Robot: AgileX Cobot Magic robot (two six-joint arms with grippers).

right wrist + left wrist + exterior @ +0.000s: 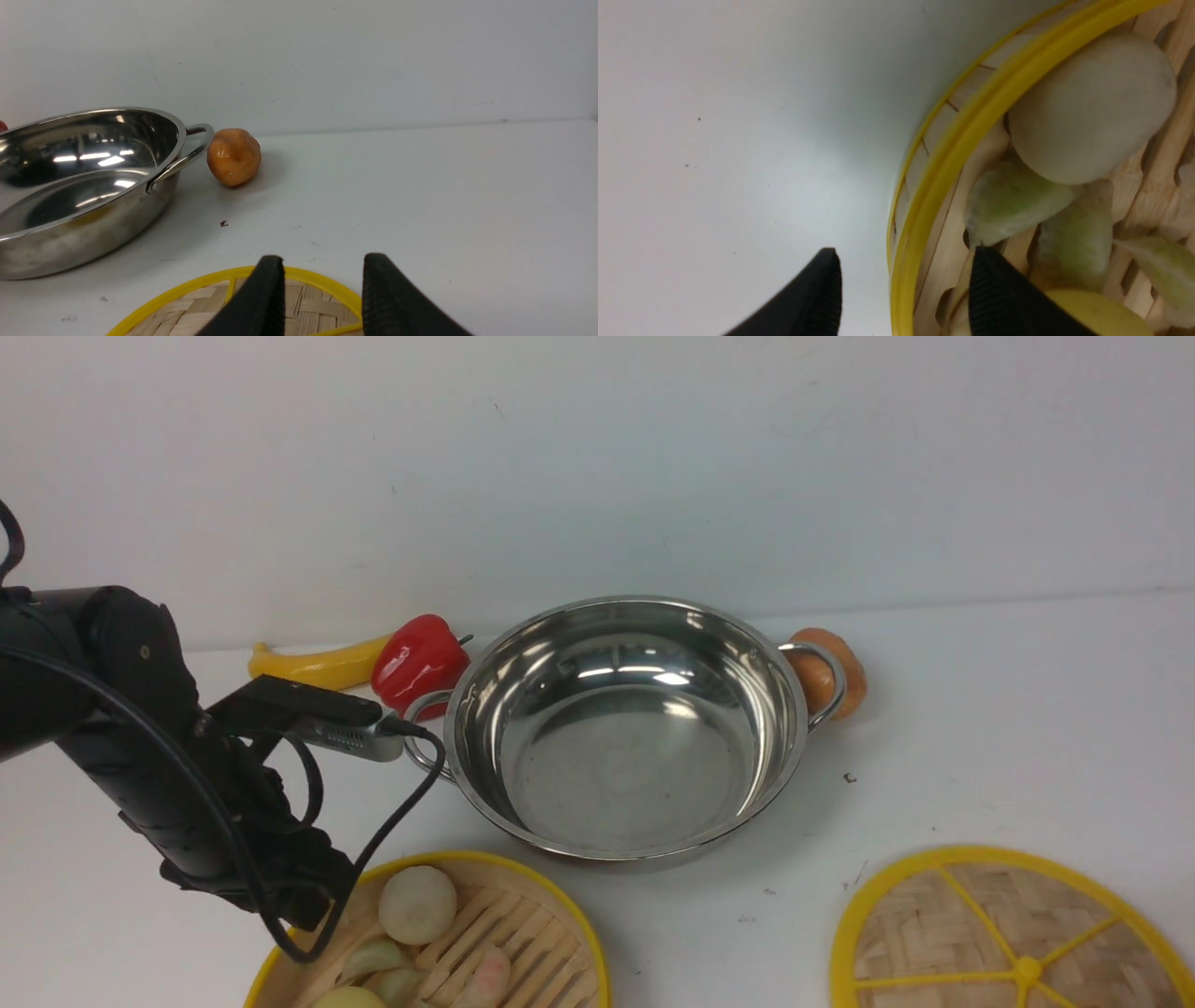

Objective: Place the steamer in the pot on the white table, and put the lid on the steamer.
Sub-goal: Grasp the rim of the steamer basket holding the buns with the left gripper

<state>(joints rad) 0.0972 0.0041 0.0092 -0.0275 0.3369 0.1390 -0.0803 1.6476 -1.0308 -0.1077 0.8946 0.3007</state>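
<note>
White desk [980, 737] fills the scene and meets a plain pale wall [597, 448] at the back. A wide, shiny steel pot [616, 775] sits empty at the middle of the desk, with one looped handle on each side.

The lid [1008, 933], a flat woven disc with a yellow rim and spokes, lies on the desk at the near right, apart from the pot. The steamer [532, 943] stands on the desk at the near left, just in front of the pot and not in it.

The black left arm [121, 709] reaches down to the steamer's left edge. The left tool [905, 254] is spread across the yellow rim. One finger [817, 294] is outside over the desk and the other [1004, 298] is inside the basket, neither pressing the wall. The right tool [323, 258] points level, short of the lid's far edge, its fingers parted with nothing between them.

A red pepper [418, 663] and a yellow banana [317, 665] lie behind the pot's left handle. A round orange fruit [826, 672] rests by the right handle.

Inside the steamer are a pale round bun [417, 903] and greenish dumplings [378, 957].
</note>
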